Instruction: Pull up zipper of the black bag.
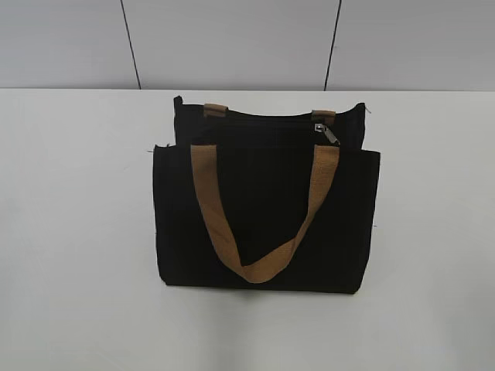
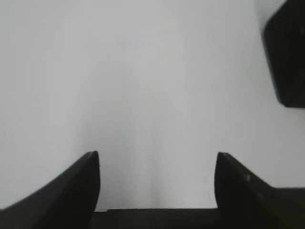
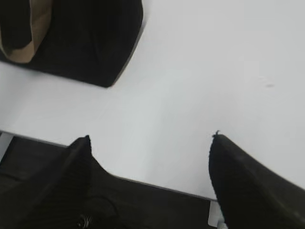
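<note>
The black bag (image 1: 263, 209) lies flat on the white table (image 1: 69, 232), its tan strap handle (image 1: 267, 267) draped over the front panel. The zipper (image 1: 263, 117) runs along the bag's top edge, with the grey metal pull tab (image 1: 328, 132) at its right end. Neither gripper shows in the exterior view. My left gripper (image 2: 157, 155) is open over bare table, with a black corner of the bag (image 2: 288, 52) at the upper right. My right gripper (image 3: 150, 138) is open near the table's front edge, with the bag's lower corner (image 3: 95, 43) and a piece of tan strap (image 3: 28, 33) at the upper left.
A grey panelled wall (image 1: 232, 42) stands behind the table. The table's front edge (image 3: 157, 186) runs below my right gripper, with dark floor under it.
</note>
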Tool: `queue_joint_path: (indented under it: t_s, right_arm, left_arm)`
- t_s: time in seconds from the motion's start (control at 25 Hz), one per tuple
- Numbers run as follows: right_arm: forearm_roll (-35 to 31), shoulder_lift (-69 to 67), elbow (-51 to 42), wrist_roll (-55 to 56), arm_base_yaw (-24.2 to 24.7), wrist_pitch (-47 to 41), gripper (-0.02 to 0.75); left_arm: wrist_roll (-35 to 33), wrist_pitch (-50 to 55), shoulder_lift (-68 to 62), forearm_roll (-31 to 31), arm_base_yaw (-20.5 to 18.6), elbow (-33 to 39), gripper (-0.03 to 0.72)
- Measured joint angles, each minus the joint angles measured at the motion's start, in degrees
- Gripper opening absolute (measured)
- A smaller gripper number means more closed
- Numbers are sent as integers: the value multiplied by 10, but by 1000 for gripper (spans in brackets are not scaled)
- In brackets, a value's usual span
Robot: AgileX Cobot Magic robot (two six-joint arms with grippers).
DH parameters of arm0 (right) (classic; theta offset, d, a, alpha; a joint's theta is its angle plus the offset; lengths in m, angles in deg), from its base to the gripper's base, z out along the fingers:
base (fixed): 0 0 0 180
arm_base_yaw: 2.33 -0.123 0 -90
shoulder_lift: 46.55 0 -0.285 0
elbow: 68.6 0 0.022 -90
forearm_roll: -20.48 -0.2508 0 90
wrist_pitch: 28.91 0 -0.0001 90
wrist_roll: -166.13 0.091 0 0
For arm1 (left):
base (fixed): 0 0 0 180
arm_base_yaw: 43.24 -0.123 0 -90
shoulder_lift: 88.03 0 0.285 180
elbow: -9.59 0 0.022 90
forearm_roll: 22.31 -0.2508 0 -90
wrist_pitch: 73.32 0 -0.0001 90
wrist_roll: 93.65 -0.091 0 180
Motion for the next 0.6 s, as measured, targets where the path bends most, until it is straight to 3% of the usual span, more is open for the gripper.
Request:
queue_joint_path:
  t_s: [0.12, 0.32, 0.6]
  right_arm:
    - [-4, 27, 0, 0, 43, 1, 577]
    - [-5, 74, 0, 0, 92, 1, 577]
    - [-7, 78, 1, 0, 99, 1, 577]
  left_arm:
    - [0, 0, 33, 0, -37, 0, 561]
    - [0, 0, 103, 0, -43, 0, 561]
    - [0, 1, 161, 0, -44, 0, 561]
